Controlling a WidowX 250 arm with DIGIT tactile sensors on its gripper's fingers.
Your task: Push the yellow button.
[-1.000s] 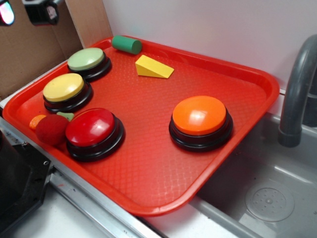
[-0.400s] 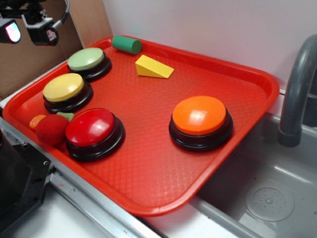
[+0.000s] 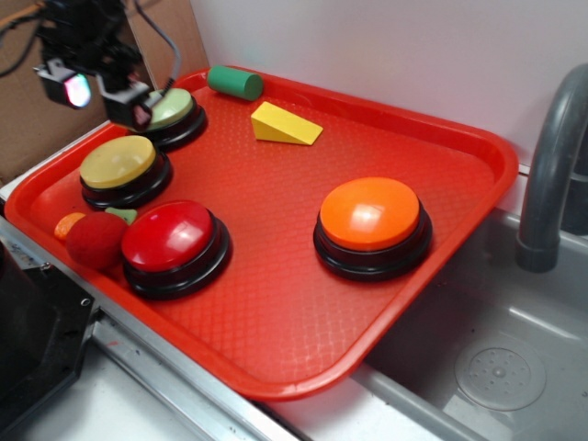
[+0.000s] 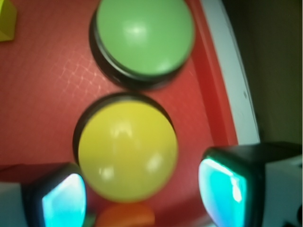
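Observation:
The yellow button (image 3: pixel 118 163) has a domed yellow cap on a black base and sits at the tray's left side. In the wrist view it (image 4: pixel 127 150) lies between and just ahead of my fingertips. My gripper (image 3: pixel 99 96) hangs in the air above and behind it, near the pale green button (image 3: pixel 165 110). Its jaws stand wide apart and hold nothing. In the wrist view the gripper (image 4: pixel 144 198) shows a glowing pad on each side, and the green button (image 4: pixel 144 38) lies beyond the yellow one.
The red tray (image 3: pixel 432 276) also holds a red button (image 3: pixel 170 236), an orange button (image 3: pixel 369 214), a yellow wedge (image 3: pixel 283 126), a green cylinder (image 3: pixel 235 83) and a red ball (image 3: pixel 95 240). A grey sink (image 3: pixel 496 367) and faucet (image 3: pixel 551 175) are at the right.
My gripper has come down and to the right from the top left corner, and now hangs over the back edge of the yellow button beside the green one.

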